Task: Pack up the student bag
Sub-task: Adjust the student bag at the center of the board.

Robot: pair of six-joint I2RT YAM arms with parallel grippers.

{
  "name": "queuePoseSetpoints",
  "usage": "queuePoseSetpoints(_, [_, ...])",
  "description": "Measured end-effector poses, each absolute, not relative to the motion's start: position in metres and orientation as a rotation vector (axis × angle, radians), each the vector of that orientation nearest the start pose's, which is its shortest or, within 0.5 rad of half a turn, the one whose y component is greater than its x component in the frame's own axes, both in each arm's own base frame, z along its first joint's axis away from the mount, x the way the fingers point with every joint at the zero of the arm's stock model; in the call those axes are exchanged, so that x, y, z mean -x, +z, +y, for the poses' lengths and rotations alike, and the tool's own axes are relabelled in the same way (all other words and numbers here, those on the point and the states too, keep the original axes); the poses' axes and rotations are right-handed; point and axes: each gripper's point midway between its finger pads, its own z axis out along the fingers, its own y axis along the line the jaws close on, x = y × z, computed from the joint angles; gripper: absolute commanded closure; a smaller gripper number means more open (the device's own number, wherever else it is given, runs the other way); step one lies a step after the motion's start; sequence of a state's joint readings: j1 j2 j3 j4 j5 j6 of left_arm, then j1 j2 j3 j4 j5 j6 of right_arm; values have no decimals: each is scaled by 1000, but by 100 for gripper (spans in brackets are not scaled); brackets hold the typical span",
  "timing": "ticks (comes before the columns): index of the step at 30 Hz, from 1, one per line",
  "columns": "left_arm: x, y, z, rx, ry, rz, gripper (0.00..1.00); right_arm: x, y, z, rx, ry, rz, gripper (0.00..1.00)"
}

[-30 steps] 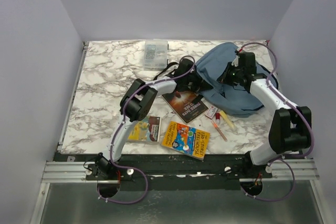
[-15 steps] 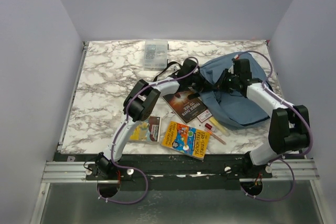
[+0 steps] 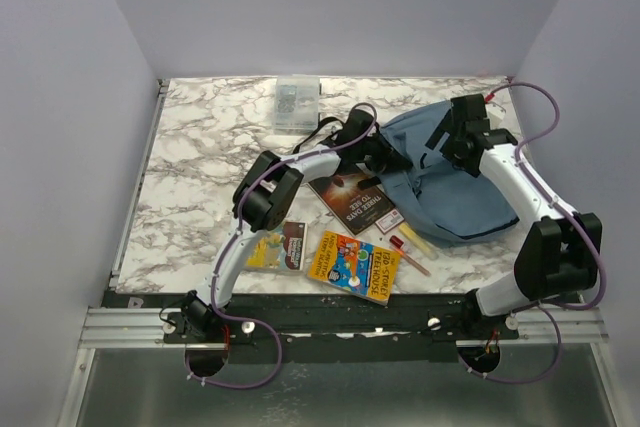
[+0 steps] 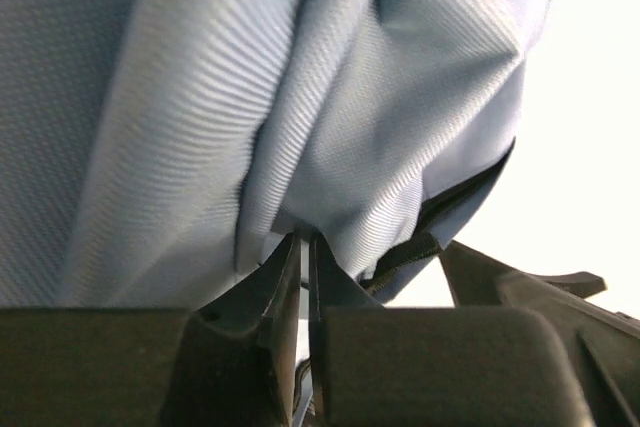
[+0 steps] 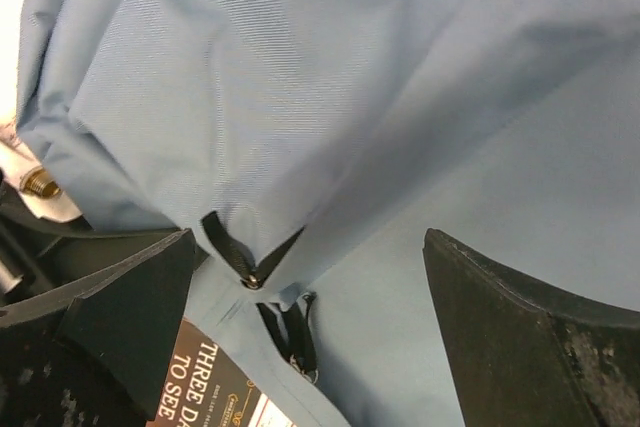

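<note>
Now, student bag point(image 3: 465, 197): lies slumped on the right rear part of the marble table point(image 3: 200, 147), its dusty-blue fabric creased and folded, by far the largest thing there.
Left gripper point(image 3: 392, 159): reaches across to the bag's left edge. In the left wrist view its fingers point(image 4: 285, 272) are pressed together with a fold of the blue cloth pinched between them, and the fabric rises away from the pinch in taut ridges.
Right gripper point(image 3: 443, 142): hangs above the rear upper part of the bag. In the right wrist view its fingers point(image 5: 150, 287) stand wide apart, with only the bag's cloth seen below the gap and nothing grasped.
Black pull tabs point(image 5: 250, 267): lie on the blue fabric near the bag's edge, seen between the right fingers.
Dark book point(image 3: 355, 197): flat on the table just beside the bag's near-left edge, partly under the left arm; the cover reads "Three Days to See".
Colourful book point(image 3: 352, 267): flat near the front edge, in front of the dark book.
Yellow booklet point(image 3: 275, 247): just left of the colourful book.
Small red and yellow items point(image 3: 410, 239): lie by the bag's near edge, too small to name.
Clear plastic box point(image 3: 297, 102): at the rear of the table, well apart from the bag.
</note>
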State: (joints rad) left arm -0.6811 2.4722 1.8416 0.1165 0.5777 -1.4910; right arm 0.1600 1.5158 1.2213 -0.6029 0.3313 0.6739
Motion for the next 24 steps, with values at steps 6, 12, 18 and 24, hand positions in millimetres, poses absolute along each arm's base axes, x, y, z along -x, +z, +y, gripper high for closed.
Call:
queuePoseSetpoints(6, [-407,106,-497,521,-1713,2512,78,-367,137,-3,-925,-64,2241,7])
queuePoseSetpoints(12, [-398,146,-485,432,-1740,2460,76,-373,127,-13,-984,-68,2215,21])
queuePoseSetpoints(18, [-388,182,-449,376,-1748,2412,75,-377,105,-14,-944,-81,2223,47])
queuePoseSetpoints(24, [-378,219,-407,302,-1719,2338,75,-397,99,-20,-725,-126,2204,82])
